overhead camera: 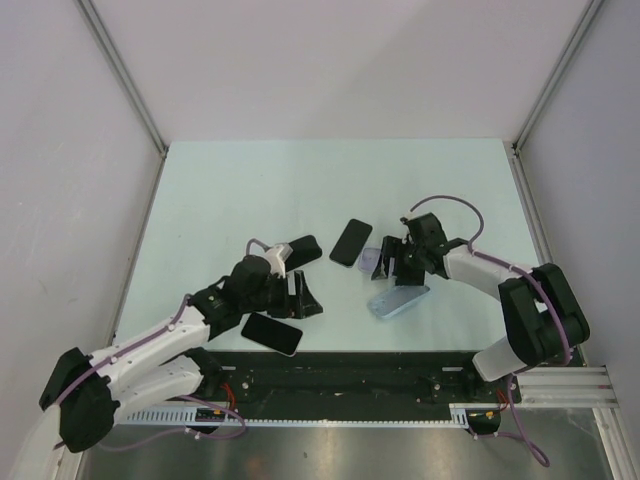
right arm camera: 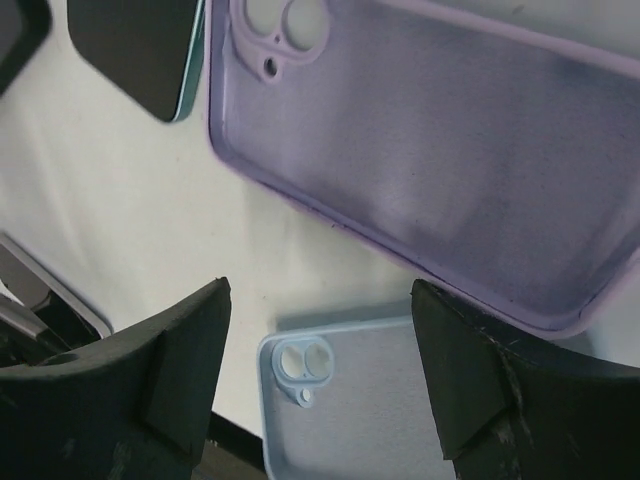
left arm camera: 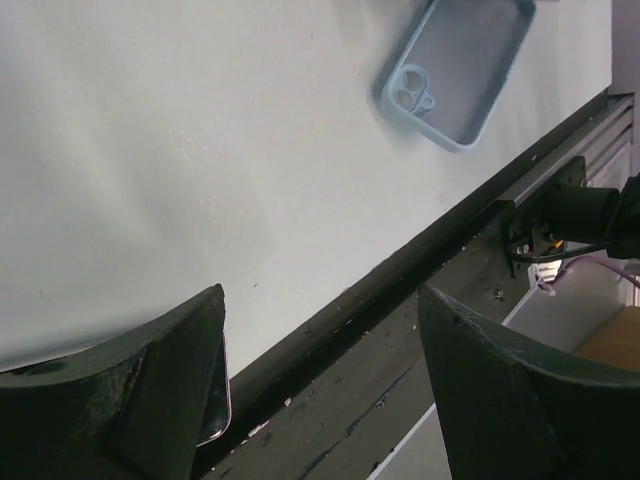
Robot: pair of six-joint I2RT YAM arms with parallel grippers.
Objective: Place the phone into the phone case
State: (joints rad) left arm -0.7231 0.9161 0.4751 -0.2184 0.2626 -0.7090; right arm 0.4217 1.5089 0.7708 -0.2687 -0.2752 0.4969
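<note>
Purple case (right arm camera: 430, 150), perhaps touching blue case (right arm camera: 350, 410)

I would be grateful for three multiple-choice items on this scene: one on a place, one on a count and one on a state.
1. Where does the light blue case lie?
A. Closer to the table's near edge than the purple case.
B. At the far edge.
C. On a phone.
2. How many phone cases show?
A. One.
B. Two.
C. Four.
3. How is the right end effector?
A. Shut on a phone.
B. Shut on a case.
C. Open, holding nothing.
Answers: 1 A, it sits lower in the top view; 2 B, one blue, one purple; 3 C, its fingers stand apart with nothing between.
</note>
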